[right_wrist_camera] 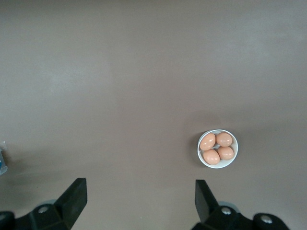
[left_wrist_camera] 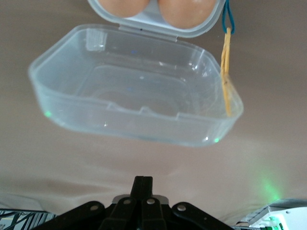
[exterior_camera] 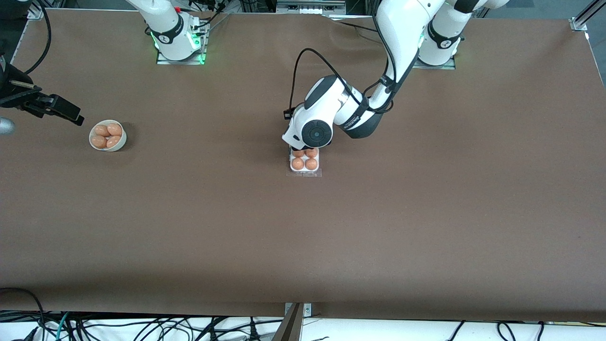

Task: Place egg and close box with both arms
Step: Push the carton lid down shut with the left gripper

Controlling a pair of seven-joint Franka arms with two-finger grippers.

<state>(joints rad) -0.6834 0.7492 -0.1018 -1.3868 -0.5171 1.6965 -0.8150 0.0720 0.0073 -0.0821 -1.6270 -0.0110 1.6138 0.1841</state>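
Observation:
The box's white tray (exterior_camera: 291, 166) sits mid-table with brown eggs (exterior_camera: 298, 164) in all its cells that show. Its clear lid (left_wrist_camera: 134, 100) is open, hinged to the tray (left_wrist_camera: 144, 21), on the side farther from the front camera. My left gripper (left_wrist_camera: 144, 180) is shut and empty, just off the lid's free edge; in the front view the left arm's wrist (exterior_camera: 310, 132) hides it. My right gripper (exterior_camera: 71, 113) is open and empty in the right wrist view (right_wrist_camera: 139, 191), held up over the table at the right arm's end, beside the bowl.
A round white bowl (exterior_camera: 108, 135) with several brown eggs stands at the right arm's end and also shows in the right wrist view (right_wrist_camera: 218, 148). A yellow band (left_wrist_camera: 225, 72) with a blue loop hangs at one side of the lid.

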